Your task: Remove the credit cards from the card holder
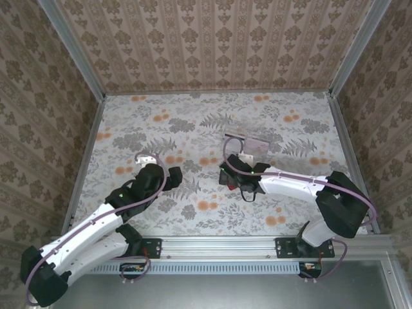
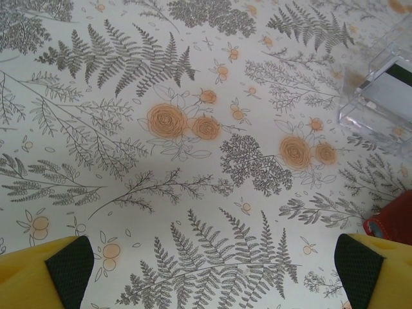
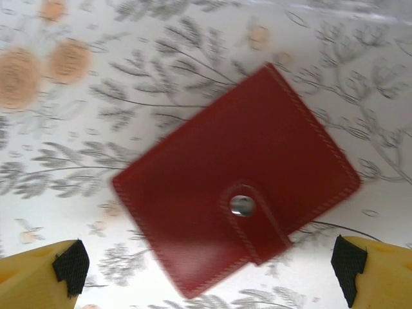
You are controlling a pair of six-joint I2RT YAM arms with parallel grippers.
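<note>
table (image 1: 193,116): floral surface | card holder (image 3: 212,174): closed, lying flat | clear plastic piece (image 2: 376,96): near

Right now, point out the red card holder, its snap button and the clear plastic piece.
card holder (image 3: 235,174), right wrist view, on the red outer cover.
snap button (image 3: 243,205), right wrist view, centre of the metal stud.
clear plastic piece (image 2: 364,112), left wrist view, on its near transparent wall.

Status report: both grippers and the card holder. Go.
Left gripper open, over table. Right gripper open, above card holder. Holder closed, tab snapped. Clear plastic piece lies apart.
</note>
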